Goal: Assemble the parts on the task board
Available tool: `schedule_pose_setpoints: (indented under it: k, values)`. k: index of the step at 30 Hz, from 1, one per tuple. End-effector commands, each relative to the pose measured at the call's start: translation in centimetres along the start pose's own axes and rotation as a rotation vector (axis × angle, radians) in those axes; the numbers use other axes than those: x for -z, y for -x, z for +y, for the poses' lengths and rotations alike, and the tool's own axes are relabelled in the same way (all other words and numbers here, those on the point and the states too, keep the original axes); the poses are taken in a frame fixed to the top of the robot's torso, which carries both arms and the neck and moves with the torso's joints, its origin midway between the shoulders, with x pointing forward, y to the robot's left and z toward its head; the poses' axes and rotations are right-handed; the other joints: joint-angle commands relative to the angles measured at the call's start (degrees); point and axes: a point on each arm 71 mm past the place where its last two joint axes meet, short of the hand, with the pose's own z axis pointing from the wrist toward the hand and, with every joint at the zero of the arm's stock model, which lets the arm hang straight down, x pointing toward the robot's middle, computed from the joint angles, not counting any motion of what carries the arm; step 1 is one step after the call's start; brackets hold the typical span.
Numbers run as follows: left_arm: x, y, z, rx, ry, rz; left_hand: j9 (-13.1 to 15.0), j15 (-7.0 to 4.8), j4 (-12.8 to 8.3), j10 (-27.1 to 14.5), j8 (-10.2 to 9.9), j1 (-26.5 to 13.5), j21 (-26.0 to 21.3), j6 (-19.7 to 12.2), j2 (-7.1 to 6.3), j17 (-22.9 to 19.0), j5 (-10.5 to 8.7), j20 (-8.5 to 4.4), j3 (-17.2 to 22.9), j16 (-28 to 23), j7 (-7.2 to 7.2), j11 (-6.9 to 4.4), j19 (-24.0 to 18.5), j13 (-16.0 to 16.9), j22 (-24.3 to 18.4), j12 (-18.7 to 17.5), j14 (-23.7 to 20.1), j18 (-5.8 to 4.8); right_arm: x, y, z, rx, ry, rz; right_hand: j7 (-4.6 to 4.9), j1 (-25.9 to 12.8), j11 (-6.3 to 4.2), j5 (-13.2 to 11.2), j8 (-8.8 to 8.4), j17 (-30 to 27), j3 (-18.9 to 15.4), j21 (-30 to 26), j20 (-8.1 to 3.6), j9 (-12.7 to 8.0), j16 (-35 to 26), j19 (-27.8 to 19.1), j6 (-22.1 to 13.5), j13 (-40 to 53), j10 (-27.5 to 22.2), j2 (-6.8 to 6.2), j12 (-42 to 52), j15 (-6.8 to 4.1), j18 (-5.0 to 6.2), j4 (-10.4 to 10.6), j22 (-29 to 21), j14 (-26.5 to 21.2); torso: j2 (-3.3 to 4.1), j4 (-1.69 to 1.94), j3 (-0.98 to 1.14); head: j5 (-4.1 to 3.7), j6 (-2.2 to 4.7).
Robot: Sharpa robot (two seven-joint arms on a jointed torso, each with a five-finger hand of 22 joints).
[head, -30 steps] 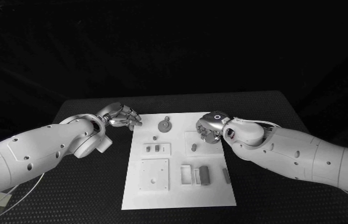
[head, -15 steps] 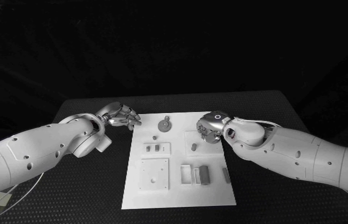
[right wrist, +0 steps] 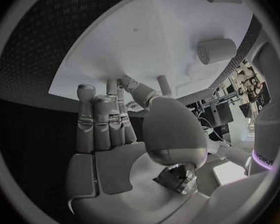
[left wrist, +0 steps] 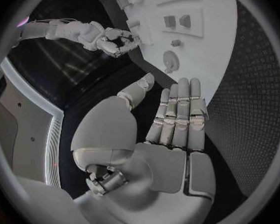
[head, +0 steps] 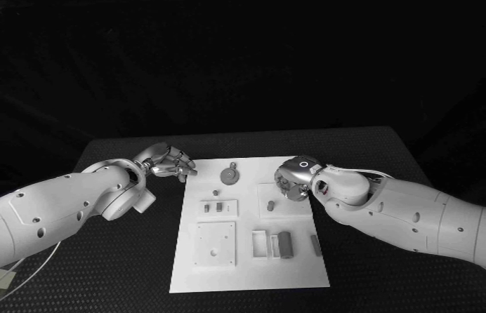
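The task board (head: 253, 257) lies flat in the middle of the black counter (head: 405, 151), its long side running away from the robot. At its far end a round part (head: 231, 177) with a small tab lies flat on the plate. Nearer, on the left half, a small oblong raised panel (head: 218, 209) holds two little upright parts (head: 213, 206) side by side. Below it a larger square plate (head: 215, 243) with small holes lies flat. On the right half a raised square (head: 284, 204) carries one small part (head: 272, 205). Toward the near edge a narrow open tray (head: 260, 245) lies beside a dark block (head: 284, 243), and a slim dark strip (head: 315, 245) lies just to the right of those.

The left robot hand (head: 170, 161) hovers over the counter just beside the board's far left corner; in the left wrist view its fingers (left wrist: 179, 109) are straight and held close together, the thumb apart, holding nothing. The right robot hand (head: 293, 177) hangs over the board's right half, next to the raised square; its fingers (right wrist: 105, 119) are curled, the thumb close to them, with nothing in them.

Compared with a second ago, the left robot hand is still at the board's corner. The right robot hand and all the parts lie as they did.
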Motion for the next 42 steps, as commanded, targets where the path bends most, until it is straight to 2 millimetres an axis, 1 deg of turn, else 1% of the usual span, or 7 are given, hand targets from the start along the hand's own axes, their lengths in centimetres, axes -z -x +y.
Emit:
schedule_pose_setpoints:
  k: [1,11,18,25,30,38,42]
  values:
    - [0.0,-0.1,-0.2,-0.001,-0.009,0.012,-0.07,-0.08,0.30,-0.57,-0.02,-0.45,0.07,-0.49,0.19,0.11,0.14,0.16,-0.19,-0.22,-0.05,0.00,0.43,-0.09,-0.07,-0.22,0.48,1.17,0.3,-1.4,0.0,0.038,-0.007,0.067,0.00,0.89,-0.07,0.14,0.46,-0.06,0.38,0.32,0.01,0.44,0.20,0.62,0.65,0.10,0.55,0.36,0.31,-0.09,5.03,0.14,1.23,0.51,0.04,0.03,-0.03,-0.08,-0.09]
    - [-0.1,-0.2,-0.2,-0.001,-0.010,0.013,-0.07,-0.10,0.30,-0.58,-0.02,-0.41,0.07,-0.50,0.20,0.18,0.14,0.14,-0.19,-0.25,-0.05,0.00,0.46,-0.11,-0.08,-0.22,0.52,1.17,0.1,-0.9,0.2,0.049,-0.012,0.001,-0.34,1.06,-0.53,0.13,0.78,0.17,0.42,1.03,-0.30,0.94,0.53,1.51,1.41,0.22,1.59,0.11,0.47,-0.55,5.03,0.13,1.25,1.46,0.03,0.03,-0.06,-0.18,-0.04]
    - [-0.1,-0.2,-0.2,-0.002,-0.010,0.012,-0.07,-0.11,0.32,-0.58,-0.02,-0.41,0.08,-0.50,0.21,0.23,0.14,0.14,-0.20,-0.27,-0.04,0.01,0.48,-0.12,-0.09,-0.21,0.56,1.17,0.1,-0.8,0.1,0.040,-0.014,-0.024,-0.52,1.12,-0.76,0.13,0.95,0.33,0.47,1.37,-0.45,1.22,0.69,1.92,1.80,0.30,2.08,-0.23,0.55,-0.79,5.03,0.12,1.25,1.83,0.00,0.11,-0.07,-0.30,0.02]
    - [-0.1,-0.1,-0.2,-0.002,-0.009,0.011,-0.08,-0.15,0.36,-0.59,-0.01,-0.38,0.12,-0.52,0.23,0.40,0.14,0.10,-0.22,-0.30,-0.04,0.01,0.60,-0.16,-0.09,-0.19,0.69,1.19,0.4,-0.6,0.2,0.014,-0.009,-0.034,-0.59,1.15,-0.85,0.13,0.99,0.38,0.49,1.49,-0.52,1.35,0.70,2.07,1.92,0.32,2.24,-0.43,0.55,-0.89,5.03,0.11,1.24,1.94,0.03,0.07,-0.04,-0.26,0.01]
    - [-0.1,-0.1,-0.2,-0.003,-0.008,0.010,-0.08,-0.16,0.37,-0.59,0.00,-0.38,0.13,-0.52,0.23,0.45,0.14,0.08,-0.23,-0.31,-0.04,0.01,0.63,-0.17,-0.09,-0.18,0.73,1.19,0.7,-0.5,0.2,-0.004,-0.009,-0.034,-0.60,1.14,-0.87,0.13,1.00,0.40,0.50,1.53,-0.55,1.38,0.71,2.12,1.94,0.33,2.28,-0.46,0.55,-0.91,5.03,0.12,1.23,1.97,0.00,0.06,-0.07,-0.27,0.03]
    - [-0.1,-0.1,-0.1,-0.003,-0.005,0.010,-0.08,-0.19,0.40,-0.60,0.00,-0.36,0.15,-0.53,0.23,0.57,0.14,0.06,-0.25,-0.33,-0.03,0.01,0.70,-0.20,-0.09,-0.17,0.81,1.19,1.1,-0.4,0.1,-0.017,-0.009,-0.042,-0.61,1.12,-0.90,0.13,1.01,0.42,0.50,1.56,-0.57,1.43,0.71,2.16,1.97,0.34,2.33,-0.48,0.54,-0.94,5.03,0.13,1.22,2.00,0.05,0.06,-0.05,-0.29,0.00]
    - [-0.1,-0.1,-0.1,-0.004,-0.005,0.010,-0.08,-0.20,0.41,-0.61,0.00,-0.36,0.16,-0.54,0.22,0.61,0.14,0.05,-0.26,-0.35,-0.03,0.01,0.72,-0.21,-0.10,-0.17,0.83,1.19,1.1,-0.2,0.1,-0.020,-0.009,-0.059,-0.62,1.13,-0.91,0.13,1.01,0.43,0.51,1.58,-0.58,1.46,0.71,2.18,1.98,0.34,2.35,-0.52,0.54,-0.95,5.03,0.12,1.22,2.02,0.02,0.03,-0.06,-0.30,0.09]
